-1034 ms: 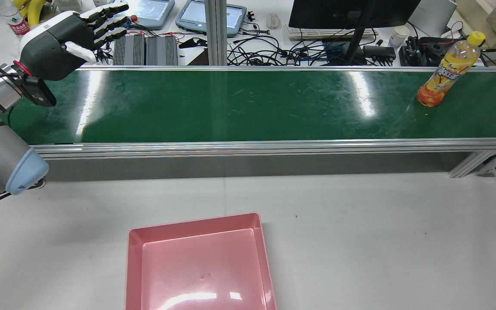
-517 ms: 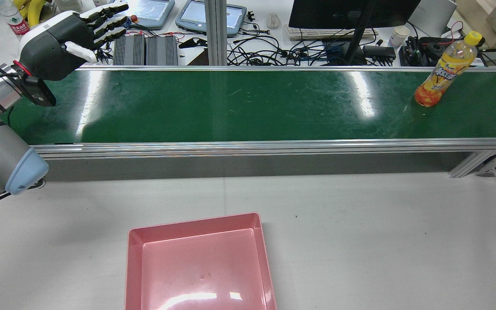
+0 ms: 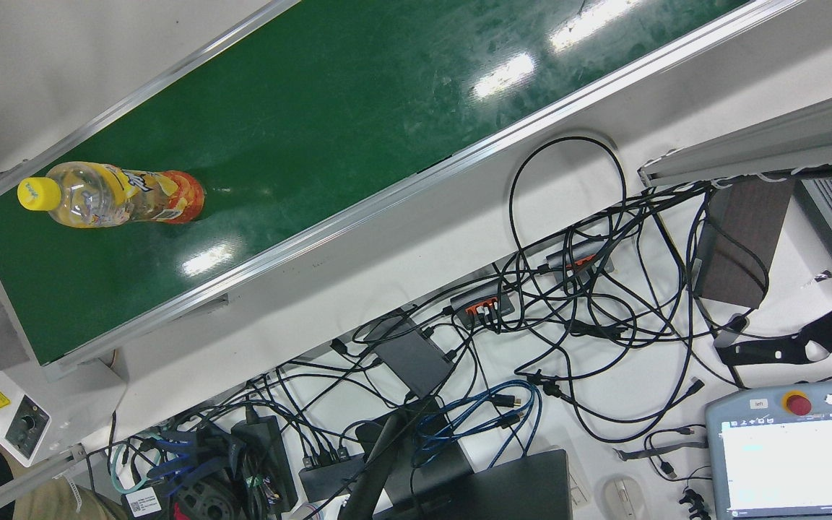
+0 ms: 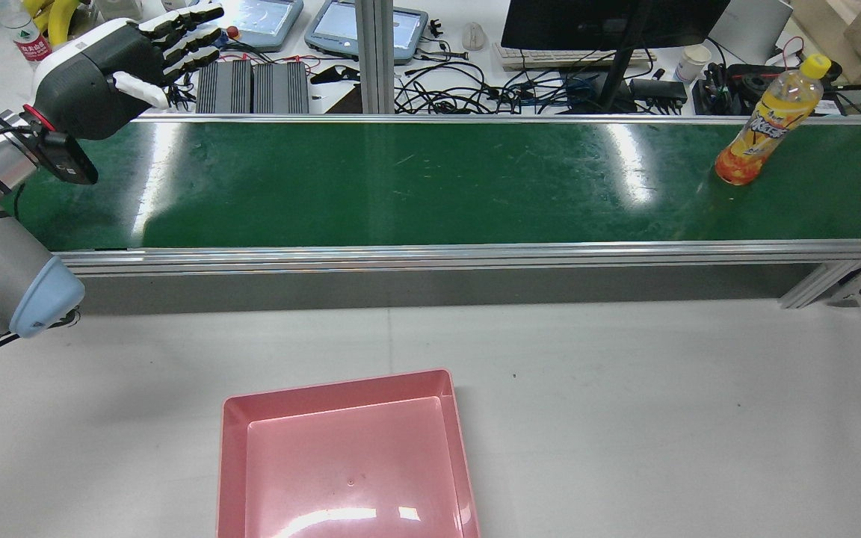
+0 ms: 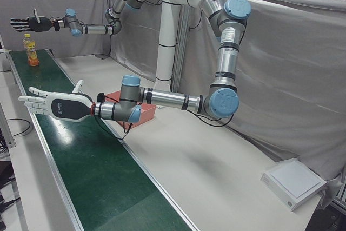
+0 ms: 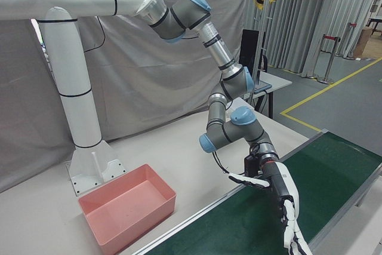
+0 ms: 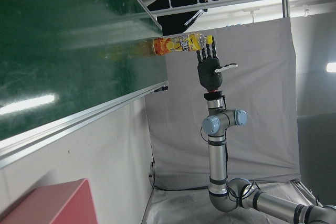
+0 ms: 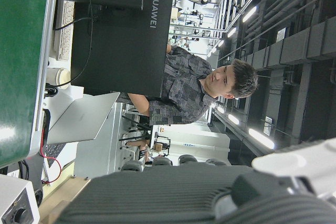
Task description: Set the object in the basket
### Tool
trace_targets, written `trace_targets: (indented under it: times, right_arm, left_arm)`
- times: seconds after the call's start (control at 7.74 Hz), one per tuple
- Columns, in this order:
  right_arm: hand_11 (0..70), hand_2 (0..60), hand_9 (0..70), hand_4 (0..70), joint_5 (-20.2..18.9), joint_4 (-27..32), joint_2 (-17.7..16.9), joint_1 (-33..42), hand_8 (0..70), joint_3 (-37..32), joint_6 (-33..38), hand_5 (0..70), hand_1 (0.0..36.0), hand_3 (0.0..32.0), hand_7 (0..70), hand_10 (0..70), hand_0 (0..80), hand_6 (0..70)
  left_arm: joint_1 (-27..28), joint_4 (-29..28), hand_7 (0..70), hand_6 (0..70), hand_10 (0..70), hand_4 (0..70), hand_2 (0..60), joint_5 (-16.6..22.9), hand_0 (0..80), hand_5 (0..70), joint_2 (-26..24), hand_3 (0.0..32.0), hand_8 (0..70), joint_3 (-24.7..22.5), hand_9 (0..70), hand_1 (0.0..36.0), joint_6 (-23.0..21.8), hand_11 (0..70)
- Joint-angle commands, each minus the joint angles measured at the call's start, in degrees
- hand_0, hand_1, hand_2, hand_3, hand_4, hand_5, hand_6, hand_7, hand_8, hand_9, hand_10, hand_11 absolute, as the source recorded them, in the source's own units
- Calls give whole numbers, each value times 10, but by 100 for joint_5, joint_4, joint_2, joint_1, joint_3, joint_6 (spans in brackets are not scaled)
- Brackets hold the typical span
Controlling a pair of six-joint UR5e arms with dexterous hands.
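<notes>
Front view: one bottle (image 3: 116, 195) stands on the green belt (image 3: 358, 108) near its end, yellow cap toward the camera; no arm shows.

Rear view: the same bottle stands upright at the belt's far right, long axis vertical. One pink basket (image 4: 344, 456), its near edge cut off, sits on the white table (image 4: 662, 418). The left hand (image 4: 128, 63) hovers flat with fingers spread, empty.

Left-front view: the right hand (image 5: 32, 24) hangs beyond the bottle, fingers splayed, holding nothing.

Right hand view: a person (image 8: 205, 85) sits behind a monitor (image 8: 123, 30).
</notes>
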Motion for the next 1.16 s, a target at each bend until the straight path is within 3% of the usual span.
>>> trace_targets:
  times: [0.0, 1.03]
  right_arm:
    - [0, 0, 0, 0, 0, -3, 0, 0, 0, 4, 0, 0, 0, 0, 0, 0, 0, 0]
    - [0, 0, 0, 0, 0, 6, 0, 0, 0, -5, 0, 0, 0, 0, 0, 0, 0, 0]
  left_arm:
    - [-9, 0, 0, 7, 53, 137, 0, 0, 528, 125, 5, 26, 57, -14, 61, 41, -11, 88]
    - [-26, 17, 0, 7, 48, 135, 0, 0, 526, 131, 5, 20, 60, -93, 65, 43, -11, 81]
